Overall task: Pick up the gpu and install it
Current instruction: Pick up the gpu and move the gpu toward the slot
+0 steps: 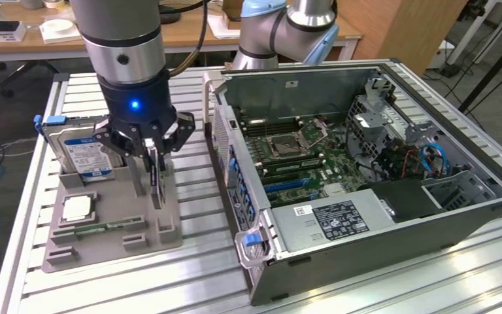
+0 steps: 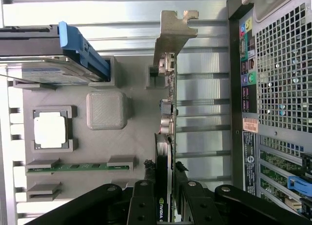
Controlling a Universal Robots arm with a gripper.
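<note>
**Technician:** State the position of the card and the condition of the tool.

**Manual:** The gpu (image 2: 165,142), a thin flat dark circuit card with a silver metal edge bracket (image 2: 172,36), hangs with its long edge down directly below the black multi-link gripper (image 1: 151,154). It passes between the gripper's fingers (image 2: 189,201). The jaws are clamped against both faces of the card at its upper edge. The lower edge hangs in the air above the slotted grey plastic fixture tray (image 1: 102,245) beneath the gripper. It has cleared the slot.

**Technician:** How is the card expected to handle?

**Manual:** It is judged light, and stiff along its length. It is also fragile, because the components on its faces and the contact edge tolerate no scraping or side load. The faces appear smooth, so an off-centre pinch may let the card pivot. The bracket end probably carries extra weight, so expect a droop toward that end.

**Technician:** Where is the correct hold?

**Manual:** On the upper edge near mid-length, flat on both faces. Keep clear of the bracket and the contact edge.

**Technician:** What stands close by?

**Manual:** A boxy silver hard drive with a blue label (image 1: 81,154) stands just beside the gripper. The open dark metal computer case (image 1: 391,255) lies on the gripper's opposite side, apart from the tray.
</note>
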